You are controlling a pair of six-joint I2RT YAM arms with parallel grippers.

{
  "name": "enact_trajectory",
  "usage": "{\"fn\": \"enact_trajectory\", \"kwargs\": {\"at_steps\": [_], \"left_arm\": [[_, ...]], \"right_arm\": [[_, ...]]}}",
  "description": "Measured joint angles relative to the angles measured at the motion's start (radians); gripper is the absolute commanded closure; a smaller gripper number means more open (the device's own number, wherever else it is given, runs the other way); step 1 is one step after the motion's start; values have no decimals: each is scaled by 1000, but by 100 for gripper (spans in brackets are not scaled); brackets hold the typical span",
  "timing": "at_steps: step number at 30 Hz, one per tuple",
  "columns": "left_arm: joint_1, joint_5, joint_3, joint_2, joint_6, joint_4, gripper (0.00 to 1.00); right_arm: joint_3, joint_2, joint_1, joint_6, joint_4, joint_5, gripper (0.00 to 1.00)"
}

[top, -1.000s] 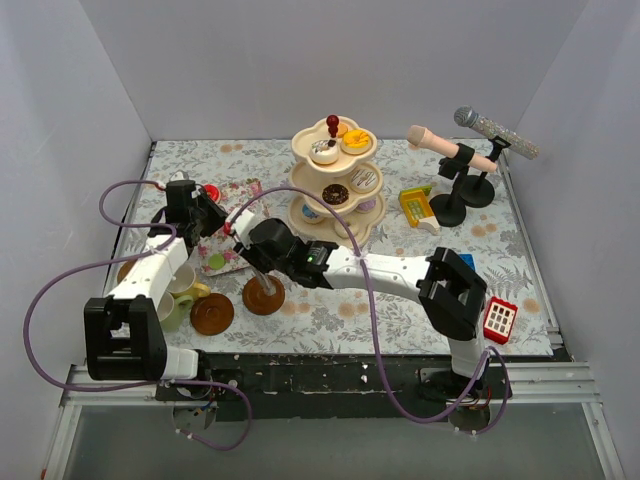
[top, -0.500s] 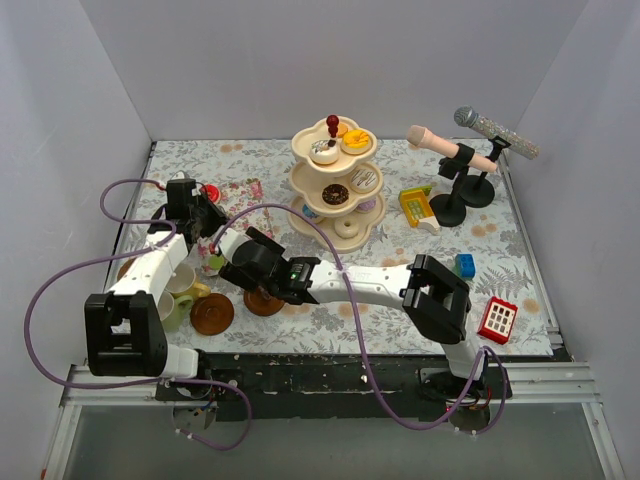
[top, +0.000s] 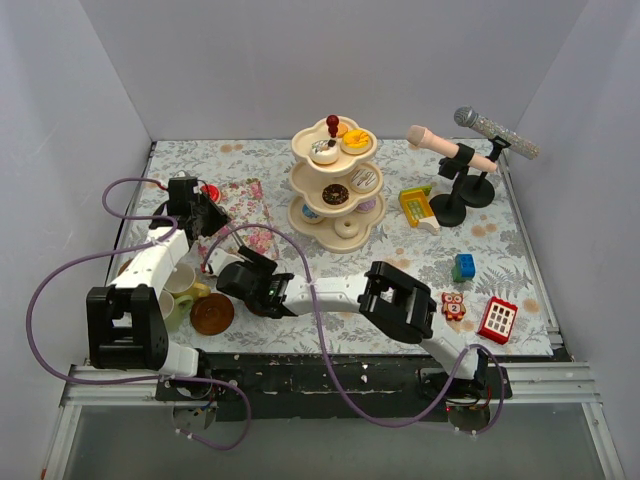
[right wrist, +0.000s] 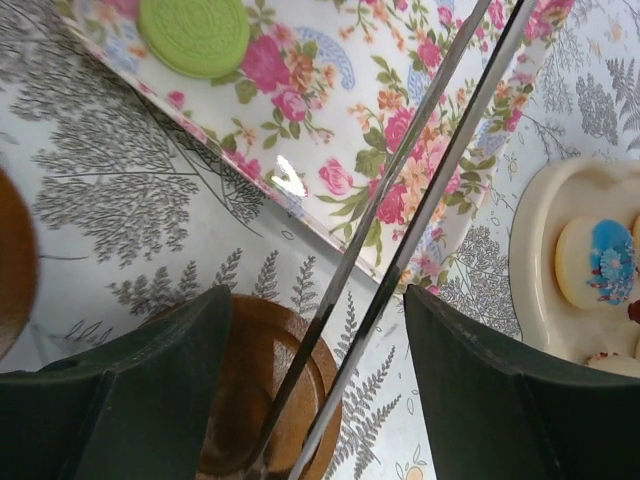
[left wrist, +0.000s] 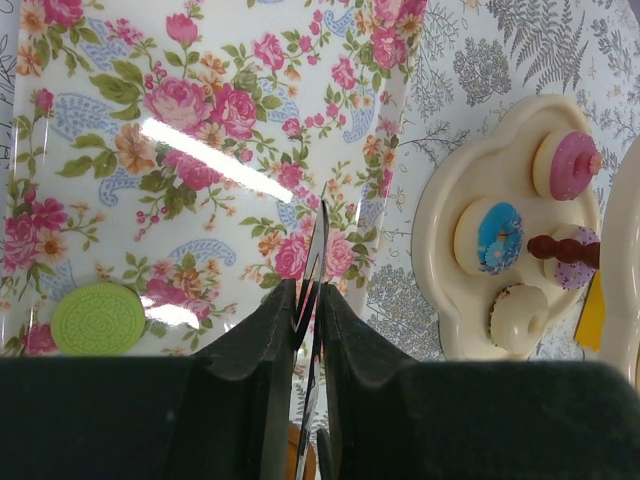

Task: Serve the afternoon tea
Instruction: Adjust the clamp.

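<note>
Plainly the biggest change is in the right arm (top: pixel 330 292). A second ago it was bent up off the right-hand corner of the floral tray (top: pixel 245 205). Now we see it stretched low along the tray's near edge, with its wrist at the near corner. The left arm (top: pixel 150 265) has hardly stirred and reaches over the tray's far half.

The three-tier stand (top: pixel 370 222) sits just off the tray's right-hand edge. Its donuts and cakes (top: pixel 336 194) lie exactly as they did, so we judge that nothing was served in this interval.

One brown saucer (right wrist: pixel 260 400) lies just off the tray's near edge, directly under the right gripper (right wrist: pixel 315 300). A second saucer (top: pixel 212 313) lies further out from that edge, with the cups (top: pixel 183 282) beside it.

The right gripper's fingers stand wide apart and grip nothing. The metal tongs (right wrist: pixel 440 185) run up between them and out over the tray, touching neither finger as far as we can see. The left gripper (left wrist: pixel 300 295) is pinched almost shut over the tray on a thin metal blade, which we take to be the same tongs seen edge on.

Smallest of all, a green biscuit (right wrist: pixel 193 35) lies flat on the tray close to its near edge, still to be carried anywhere.

We read the sweep as repositioning. The open hand has come to the tongs and the biscuit, and serving from the tray has yet to happen.
</note>
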Motion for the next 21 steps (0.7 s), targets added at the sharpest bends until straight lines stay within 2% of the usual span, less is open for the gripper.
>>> {"fn": "enact_trajectory", "kwargs": {"at_steps": [3, 6, 11, 17, 19, 21], "left_arm": [[0, 0, 3, 3, -3, -8, 100], [0, 1, 9, 3, -5, -16, 100], [0, 4, 10, 3, -6, -21, 100], [0, 18, 11, 3, -4, -20, 69], [0, 26, 12, 3, 0, -24, 54], [0, 34, 16, 2, 4, -22, 45]], "right_arm": [[20, 58, 0, -21, 17, 69, 24], [53, 95, 0, -47, 45, 129, 29], [60, 107, -2, -84, 82, 190, 49], [9, 90, -2, -103, 148, 208, 59], [-27, 69, -2, -102, 163, 206, 61], [-51, 46, -8, -98, 164, 199, 62]]}}
